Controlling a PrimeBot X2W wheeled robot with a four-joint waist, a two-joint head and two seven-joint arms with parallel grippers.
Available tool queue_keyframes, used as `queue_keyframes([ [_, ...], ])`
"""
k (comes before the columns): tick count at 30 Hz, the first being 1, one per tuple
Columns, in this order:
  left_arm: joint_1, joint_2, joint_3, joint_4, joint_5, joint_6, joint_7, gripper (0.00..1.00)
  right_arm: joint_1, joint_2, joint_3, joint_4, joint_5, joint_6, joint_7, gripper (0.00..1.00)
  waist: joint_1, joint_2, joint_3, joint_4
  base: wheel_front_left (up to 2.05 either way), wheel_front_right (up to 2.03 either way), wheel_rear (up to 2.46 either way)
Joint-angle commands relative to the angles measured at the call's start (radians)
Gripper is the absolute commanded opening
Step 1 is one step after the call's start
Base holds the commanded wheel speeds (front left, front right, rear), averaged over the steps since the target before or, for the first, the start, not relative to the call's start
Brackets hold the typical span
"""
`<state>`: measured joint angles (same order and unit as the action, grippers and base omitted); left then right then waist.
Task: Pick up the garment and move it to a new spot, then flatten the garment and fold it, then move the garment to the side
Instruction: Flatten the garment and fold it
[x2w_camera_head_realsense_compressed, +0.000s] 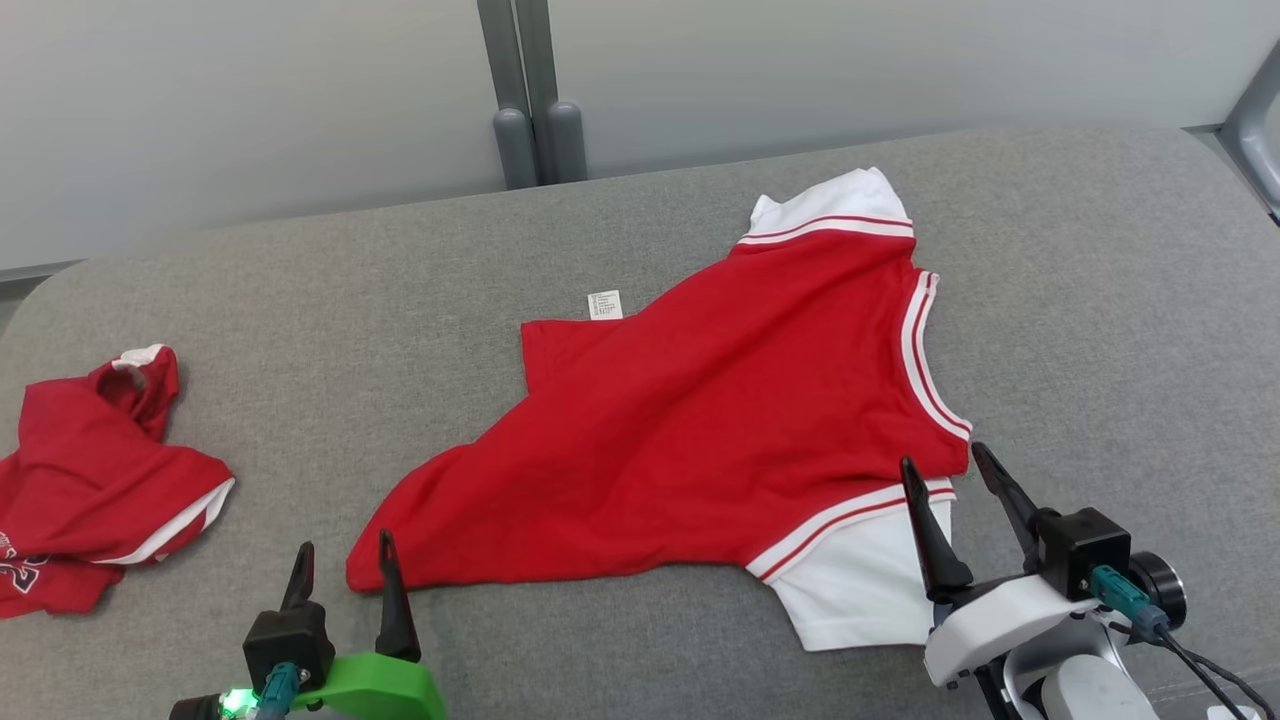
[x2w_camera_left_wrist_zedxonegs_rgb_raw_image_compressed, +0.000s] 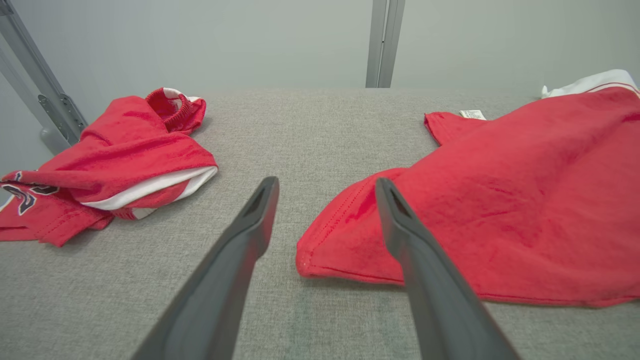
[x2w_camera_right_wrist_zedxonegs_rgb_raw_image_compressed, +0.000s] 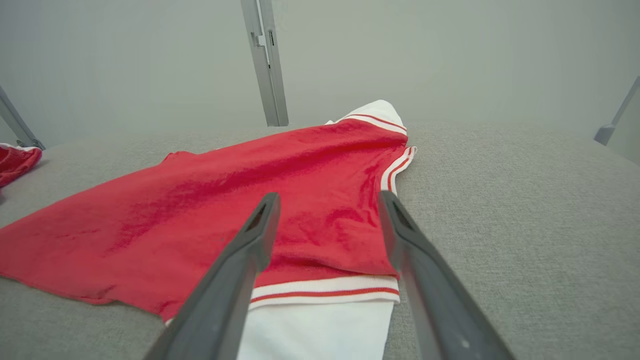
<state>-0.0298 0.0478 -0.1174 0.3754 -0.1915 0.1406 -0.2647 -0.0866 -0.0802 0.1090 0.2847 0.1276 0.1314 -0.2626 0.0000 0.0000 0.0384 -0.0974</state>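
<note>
Two claws, both spread wide and gripping nothing. Left claw (x2w_camera_head_realsense_compressed: 345, 542) at the near left of the grey fabric-covered desk (x2w_camera_head_realsense_compressed: 400, 300), fingers apart, one finger just beside the near-left corner of the red garment (x2w_camera_head_realsense_compressed: 700, 420); hovering, no contact with the cloth. From the left wrist, same claw (x2w_camera_left_wrist_zedxonegs_rgb_raw_image_compressed: 326, 181) with the garment corner between the fingers, reaching left past the right one.

Right claw (x2w_camera_head_realsense_compressed: 941, 455) at the near right, jaws fully parted, tips over the red-and-white striped band next to the garment's white near panel. From the right wrist, that claw (x2w_camera_right_wrist_zedxonegs_rgb_raw_image_compressed: 328, 195) straddling the red cloth (x2w_camera_right_wrist_zedxonegs_rgb_raw_image_compressed: 250, 200) above the striped band; hovering, not touching.

Garment spread loosely across the middle of the desk, roughly flat, white striped trim at far and near right, small white label (x2w_camera_head_realsense_compressed: 604, 304) poking out at its far left edge.

Second red garment (x2w_camera_head_realsense_compressed: 90, 470) crumpled at the far left edge of the desk, well apart from the first. Grey posts (x2w_camera_head_realsense_compressed: 530, 120) against the pale wall behind.
</note>
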Motion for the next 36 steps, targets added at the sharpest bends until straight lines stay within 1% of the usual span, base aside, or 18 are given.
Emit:
queue_keyframes([
  [1,0.008,0.005,-0.001,0.000,0.000,0.002,0.001,1.00,0.012,0.000,-0.002,0.012,-0.004,-0.001,-0.003,1.00,0.0000,0.0000,0.007,-0.001,0.00,0.00,0.00],
  [10,-0.006,0.005,-0.019,0.009,-0.008,-0.005,0.001,1.00,0.072,-0.024,-0.017,0.142,0.000,-0.001,-0.003,1.00,0.0000,0.0000,0.037,0.012,0.00,0.00,0.00],
  [17,0.001,0.005,-0.012,0.016,-0.004,-0.008,0.001,1.00,0.121,-0.027,-0.013,0.186,0.002,-0.001,-0.003,1.00,0.0000,0.0000,0.043,0.010,0.00,0.00,0.00],
  [28,-0.013,0.005,-0.027,0.023,-0.011,-0.011,0.001,1.00,0.098,-0.038,0.030,0.271,0.032,-0.001,-0.002,1.00,0.0000,0.0000,0.047,0.015,0.00,0.00,0.00],
  [29,-0.011,0.005,-0.027,0.023,-0.010,-0.011,0.001,1.00,0.095,-0.037,0.030,0.275,0.036,-0.001,-0.002,0.95,0.0000,0.0000,0.048,0.015,0.00,0.00,0.00],
  [30,-0.009,0.005,-0.025,0.022,-0.009,-0.012,0.001,1.00,0.090,-0.036,0.030,0.279,0.039,-0.001,-0.001,0.75,0.0000,0.0000,0.048,0.014,0.00,0.00,0.00],
  [31,-0.009,0.005,-0.024,0.023,-0.009,-0.012,0.001,1.00,0.086,-0.034,0.029,0.281,0.040,-0.001,-0.001,0.58,0.0000,0.0000,0.049,0.014,0.00,0.00,0.00],
  [32,-0.009,0.005,-0.023,0.022,-0.009,-0.011,0.001,1.00,0.082,-0.032,0.028,0.283,0.046,-0.001,-0.001,0.44,0.0000,0.0000,0.051,0.013,0.00,0.00,0.00],
  [33,-0.009,0.005,-0.022,0.023,-0.008,-0.011,0.001,1.00,0.079,-0.031,0.029,0.283,0.048,-0.001,-0.001,0.04,0.0000,0.0000,0.052,0.013,0.00,0.00,0.00],
  [34,-0.009,0.005,-0.021,0.023,-0.009,-0.010,0.001,1.00,0.077,-0.031,0.030,0.281,0.053,-0.001,-0.001,0.00,0.0000,0.0000,0.054,0.012,0.00,0.00,0.00],
  [36,-0.011,0.005,-0.019,0.023,-0.011,-0.009,0.001,1.00,0.071,-0.035,0.023,0.271,0.062,-0.002,-0.001,0.00,0.0000,0.0000,0.057,0.008,0.00,0.00,0.00],
])
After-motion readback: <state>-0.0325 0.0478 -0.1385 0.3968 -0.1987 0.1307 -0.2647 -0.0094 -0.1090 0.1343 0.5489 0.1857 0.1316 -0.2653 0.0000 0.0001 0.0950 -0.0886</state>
